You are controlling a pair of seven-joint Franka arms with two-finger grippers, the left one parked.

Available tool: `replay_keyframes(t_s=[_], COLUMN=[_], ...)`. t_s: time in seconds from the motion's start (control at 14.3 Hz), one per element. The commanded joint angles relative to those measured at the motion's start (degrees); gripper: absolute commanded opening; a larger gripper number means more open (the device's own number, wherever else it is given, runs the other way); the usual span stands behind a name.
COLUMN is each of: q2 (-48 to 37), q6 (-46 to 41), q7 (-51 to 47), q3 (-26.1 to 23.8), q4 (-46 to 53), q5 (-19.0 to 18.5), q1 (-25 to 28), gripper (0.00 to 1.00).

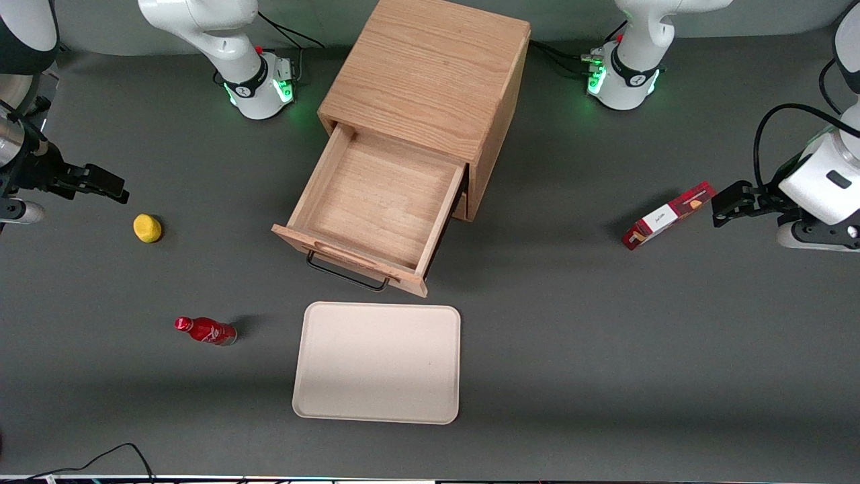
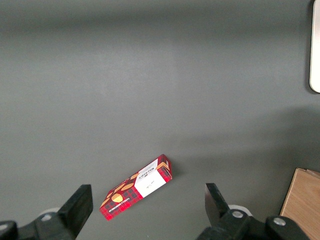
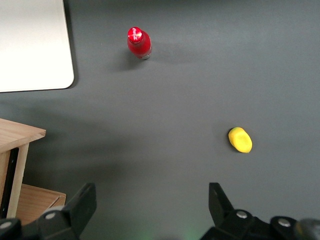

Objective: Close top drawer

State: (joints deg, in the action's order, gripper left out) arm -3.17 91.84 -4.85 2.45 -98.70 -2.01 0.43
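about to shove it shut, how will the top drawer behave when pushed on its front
The top drawer looks like rigid wood, so it likely won't flex. It is pulled far out and empty, so it probably slides easily. A push off to one side might jam it in the cabinet. The gripper hangs open, well toward the working arm's end.

the top drawer (image 1: pixel 376 202) hides the lower drawer beneath it. the gripper (image 1: pixel 101 183) sits at the working arm's end of the table, its arm cut off by the picture's edge; the cabinet (image 3: pixel 15 165) shows only a corner in the right wrist view.
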Motion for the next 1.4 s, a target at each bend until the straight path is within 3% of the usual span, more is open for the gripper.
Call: replay_keyframes(t_s=[0.0, 0.91, 1.12, 1.33], q2=[1.0, 2.1, 2.5, 4.0], q6=[-1.4, -4.3, -5.4, -4.9], q7=[0.1, 1.3, 2.0, 14.8], q3=[0.1, 0.2, 0.4, 0.4], q4=[2.3, 6.5, 6.7, 8.8], q5=[-0.4, -0.4, 1.8, 2.9], q1=[0.5, 0.8, 0.7, 0.7], gripper=[1.00, 1.00, 1.00, 1.00])
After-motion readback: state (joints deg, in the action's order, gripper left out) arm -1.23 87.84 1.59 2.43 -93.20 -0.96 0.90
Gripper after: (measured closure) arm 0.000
